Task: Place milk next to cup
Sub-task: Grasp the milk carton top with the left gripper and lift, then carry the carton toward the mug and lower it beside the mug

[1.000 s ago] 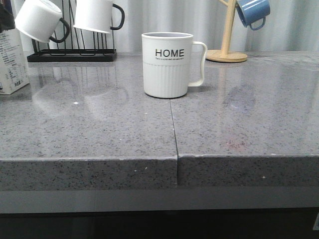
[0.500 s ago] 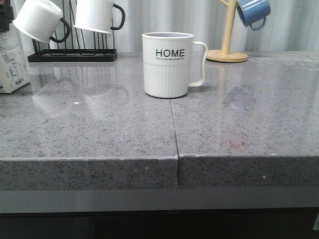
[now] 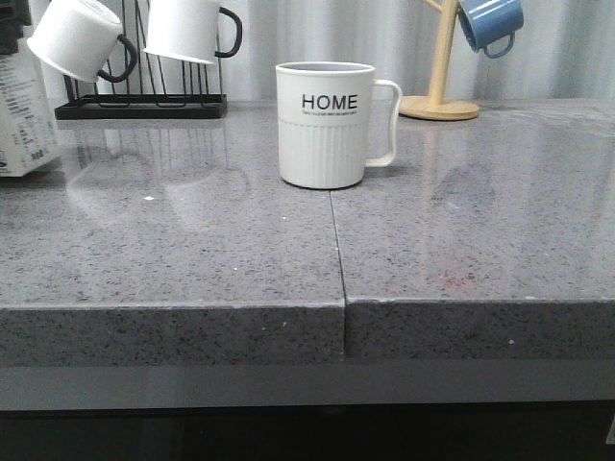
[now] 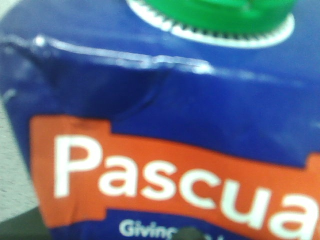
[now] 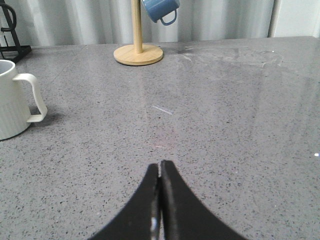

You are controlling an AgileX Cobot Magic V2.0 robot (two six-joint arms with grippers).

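The milk (image 3: pixel 24 120) stands at the far left edge of the front view, cut off by the frame, well to the left of the cup. In the left wrist view the milk (image 4: pixel 160 100) fills the picture: dark blue top, orange band, green cap. A dark piece of my left gripper (image 3: pixel 8 40) sits at the carton's top; its fingers are hidden. The cup (image 3: pixel 325 125), white and ribbed with "HOME" on it, stands mid-counter with its handle to the right. My right gripper (image 5: pixel 160 167) hangs shut and empty over bare counter, right of the cup (image 5: pixel 12 100).
A black rack (image 3: pixel 139 108) at the back left carries two white mugs with black handles (image 3: pixel 72 40). A wooden stand (image 3: pixel 440 101) with a blue mug (image 3: pixel 490 21) is at the back right. A seam (image 3: pixel 336 250) runs across the grey counter to its front edge (image 3: pixel 307 305).
The milk's lower edge has risen slightly and the carton has edged right. The dark gripper part at its top shows slightly more. The cup has not moved on the counter.
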